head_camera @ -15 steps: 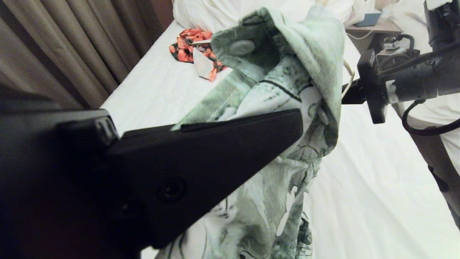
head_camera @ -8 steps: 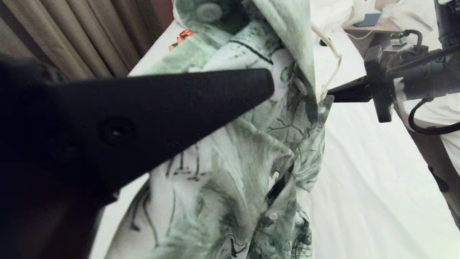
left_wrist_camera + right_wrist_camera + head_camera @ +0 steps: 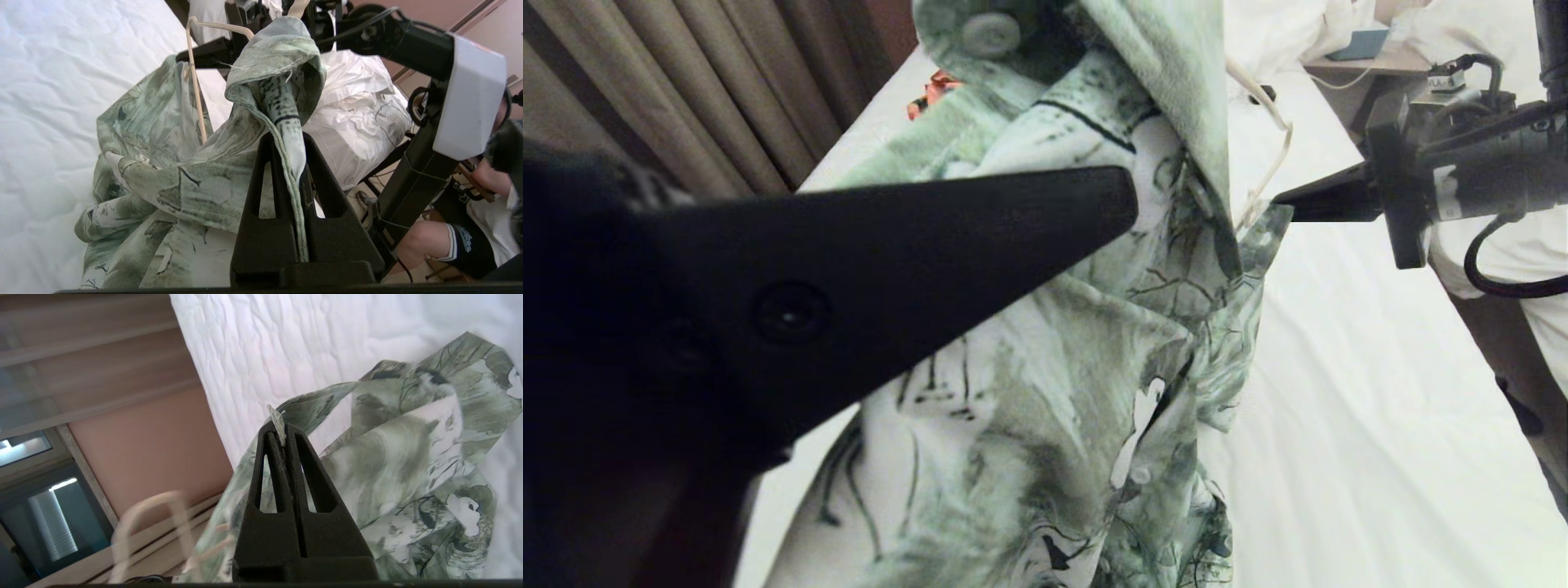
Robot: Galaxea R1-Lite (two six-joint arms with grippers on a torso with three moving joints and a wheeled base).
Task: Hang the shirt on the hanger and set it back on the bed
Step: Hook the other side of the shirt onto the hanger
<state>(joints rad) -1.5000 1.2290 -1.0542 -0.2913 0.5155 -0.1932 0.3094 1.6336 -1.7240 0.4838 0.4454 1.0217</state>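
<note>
Green-and-white shirt (image 3: 1086,343) hangs lifted above the white bed (image 3: 1380,457), held by both grippers. On the left, the left gripper (image 3: 292,141) is pinched on a folded edge of cloth. On the right, the right gripper (image 3: 280,430) is pinched on another shirt edge. The cream hanger (image 3: 197,81) sits partly inside the fabric between them.

The shirt (image 3: 1094,343) hangs above the bed (image 3: 1356,457) between the left end effector (image 3: 1123,204) and right end effector (image 3: 1278,200) — hanger (image 3: 196,81) inside it.
</note>
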